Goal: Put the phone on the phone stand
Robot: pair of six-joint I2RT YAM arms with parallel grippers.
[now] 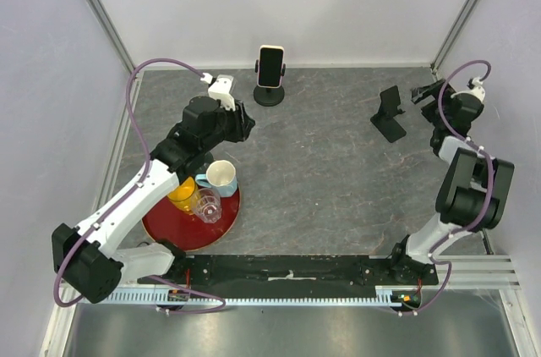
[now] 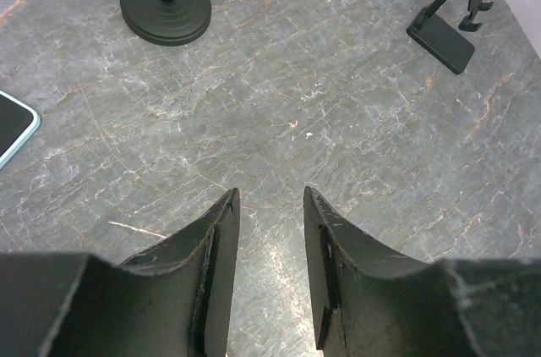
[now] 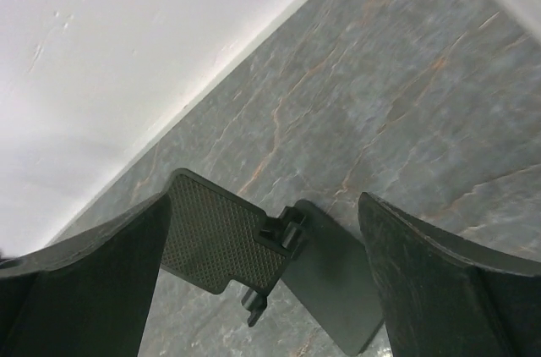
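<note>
1 phone (image 1: 270, 66) sits on the round stand (image 1: 270, 96) already. My left gripper (image 2: 270, 192) hangs half open, my right gripper (image 3: 264, 205) wide open, both empty. Next I'd grab the empty black phone (image 2: 12, 127) stand.

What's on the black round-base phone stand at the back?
A white-framed phone sits upright on the black round-base stand. The cradle behind the phone is hidden.
</note>
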